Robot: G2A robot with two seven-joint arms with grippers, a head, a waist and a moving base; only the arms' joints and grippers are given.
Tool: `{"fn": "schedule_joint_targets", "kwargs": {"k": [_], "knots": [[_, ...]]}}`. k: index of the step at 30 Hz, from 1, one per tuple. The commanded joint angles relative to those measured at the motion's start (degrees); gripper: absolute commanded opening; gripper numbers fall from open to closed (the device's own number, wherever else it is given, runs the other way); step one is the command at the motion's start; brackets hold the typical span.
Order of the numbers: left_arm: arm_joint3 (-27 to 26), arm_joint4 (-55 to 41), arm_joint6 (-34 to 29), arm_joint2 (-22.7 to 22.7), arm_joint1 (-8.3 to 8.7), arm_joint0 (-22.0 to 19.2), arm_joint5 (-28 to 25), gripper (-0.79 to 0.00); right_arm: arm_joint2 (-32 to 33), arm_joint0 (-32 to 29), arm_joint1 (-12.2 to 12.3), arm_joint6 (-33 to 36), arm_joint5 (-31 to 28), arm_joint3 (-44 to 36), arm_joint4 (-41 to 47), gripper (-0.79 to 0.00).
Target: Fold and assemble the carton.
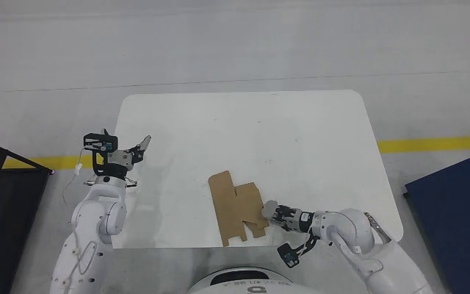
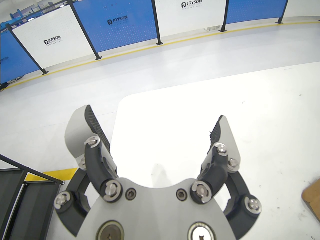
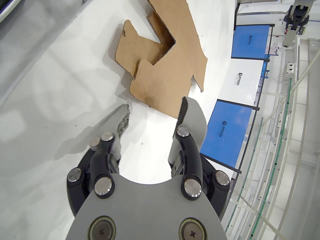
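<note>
right jaws spread at edge of flat carton (image 3: 172, 58), white table (image 1: 294, 125)

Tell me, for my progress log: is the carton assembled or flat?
Flat: the carton lies on the table, no walls raised.

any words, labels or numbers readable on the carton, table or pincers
carton: none, plain brown cardboard.
table: none.
left pincer, right pincer: none.
fence panels behind: a logo mark; the line under it is too small to read.
</note>
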Motion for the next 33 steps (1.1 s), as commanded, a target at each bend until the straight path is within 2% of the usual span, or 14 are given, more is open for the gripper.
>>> {"fn": "schedule_joint_targets", "kwargs": {"k": [1, 8, 13, 16, 19, 21, 24, 33], "knots": [[0.0, 0.0, 0.0, 0.0, 0.0, 0.0, 0.0, 0.0, -0.5, 0.4, 0.1, -0.3, -0.4, 0.1, 0.1, 0.0], [0.0, 0.0, 0.0, 0.0, 0.0, 0.0, 0.0, 0.0, -3.8, 2.3, 0.2, -0.5, -2.2, 0.8, -0.1, -0.018], [0.0, 0.0, 0.0, 0.0, 0.0, 0.0, 0.0, 0.0, -5.3, 3.7, 0.1, 0.9, -3.1, 0.8, 1.5, -0.139], [0.0, 0.0, 0.0, 0.0, 0.0, 0.0, 0.0, 0.0, -5.1, 3.7, 0.1, 1.9, -2.6, 0.0, 3.9, -0.246], [0.0, 0.0, 0.0, 0.0, 0.0, 0.0, 0.0, 0.0, -3.8, 3.0, 0.5, 1.2, -2.3, -1.1, 5.5, -0.292], [0.0, 0.0, 0.0, 0.0, 0.0, 0.0, 0.0, 0.0, -3.1, 2.5, 0.7, 0.8, -2.3, -1.6, 5.8, -0.299], [0.0, 0.0, 0.0, 0.0, 0.0, 0.0, 0.0, 0.0, -3.2, 2.0, 1.1, 1.0, -2.8, -2.0, 4.8, -0.265], [0.0, 0.0, 0.0, 0.0, 0.0, 0.0, 0.0, 0.0, -7.4, 4.4, 1.1, 3.4, -4.4, -0.9, 3.0, -0.215]]}}
